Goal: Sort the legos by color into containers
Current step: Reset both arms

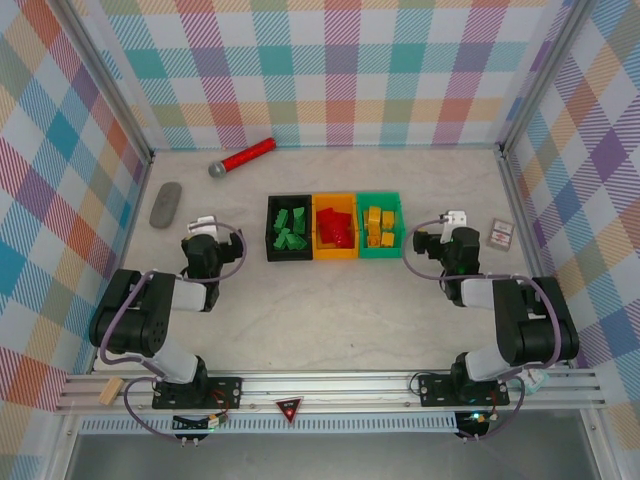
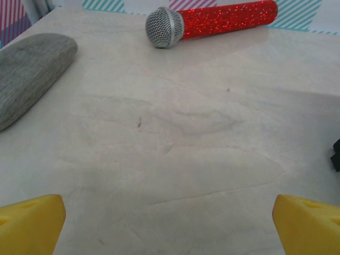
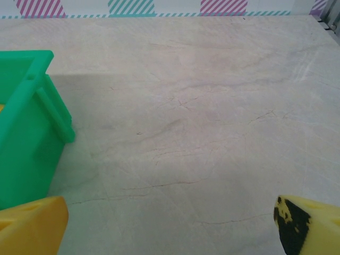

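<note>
Left gripper (image 1: pixel 205 222) is wide apart over bare table (image 1: pixel 330 310), sitting left of the bins. On its wrist cam the yellow fingertips (image 2: pixel 29 226) are way out at the two bottom corners with just tabletop between them. Right gripper (image 1: pixel 455 218) is the same deal, spread wide, over on the right side. Its cam catches the green bin (image 3: pixel 26 133) close by on its left.

Between the two arms the three bins sit in a row, touching side to side. Black bin (image 1: pixel 270 230) on the left has the green legos (image 1: pixel 290 228), orange bin (image 1: pixel 335 253) in the middle has the red legos (image 1: pixel 334 228), and the green bin (image 1: pixel 380 254) on the right has the yellow legos (image 1: pixel 379 226).

Some small card (image 1: pixel 500 234) lies right of the right gripper. Grey stone (image 1: pixel 166 204) lies just past the left gripper, near the left wall. Farthest back is the red mic (image 1: pixel 243 157), lying at an angle near the back wall.
</note>
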### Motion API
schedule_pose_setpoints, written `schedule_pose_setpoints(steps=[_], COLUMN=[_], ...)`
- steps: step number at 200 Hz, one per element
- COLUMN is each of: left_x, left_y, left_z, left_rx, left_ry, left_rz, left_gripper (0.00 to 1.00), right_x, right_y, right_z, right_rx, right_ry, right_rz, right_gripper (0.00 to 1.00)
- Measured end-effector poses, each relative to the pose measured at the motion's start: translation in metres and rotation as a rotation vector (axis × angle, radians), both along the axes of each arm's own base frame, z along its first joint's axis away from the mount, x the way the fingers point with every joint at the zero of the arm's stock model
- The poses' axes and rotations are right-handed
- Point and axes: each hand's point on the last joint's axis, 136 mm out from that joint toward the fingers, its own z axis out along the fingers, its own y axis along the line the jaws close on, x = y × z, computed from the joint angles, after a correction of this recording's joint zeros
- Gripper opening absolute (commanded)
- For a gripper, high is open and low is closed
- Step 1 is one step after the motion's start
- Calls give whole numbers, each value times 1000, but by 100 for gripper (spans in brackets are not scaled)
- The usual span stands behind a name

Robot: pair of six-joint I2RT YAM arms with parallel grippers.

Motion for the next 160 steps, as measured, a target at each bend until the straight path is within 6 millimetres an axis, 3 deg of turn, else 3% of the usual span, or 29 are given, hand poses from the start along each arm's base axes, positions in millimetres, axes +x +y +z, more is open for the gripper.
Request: schedule_pose_setpoints(steps=[25, 160], left_x=[0, -1], left_y=[-3, -4], left_z=[-1, -6], left_rx=[-2, -4], left_ry=[4, 24], left_rz=[-16, -25], left_gripper=[100, 100], right_x=[0, 1], right_y=[-1, 5], right_z=[-10, -7], right_rx=[23, 47], right_ry=[24, 14], right_rz=[23, 63], right_gripper=[99, 99])
